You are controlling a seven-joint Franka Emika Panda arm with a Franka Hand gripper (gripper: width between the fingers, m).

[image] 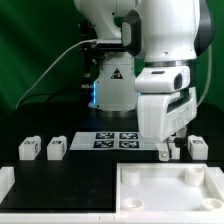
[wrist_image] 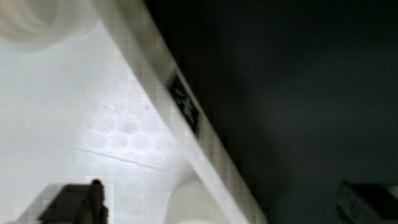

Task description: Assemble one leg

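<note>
Finding: your white two-finger gripper [image: 170, 152] stands wide and empty; centre it squarely over 1 small white blocky tagged plastic leg [image: 197, 148] before closing.

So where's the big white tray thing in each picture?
Exterior view: the white rimmed panel lies at the bottom, on the exterior view's right, in front of the pincer.
Wrist view: the white rimmed panel fills the bright half, its rim slanting against the dark table.
Shared landmark: the pincer, open, its dark fingertips straddling that rim.
</note>
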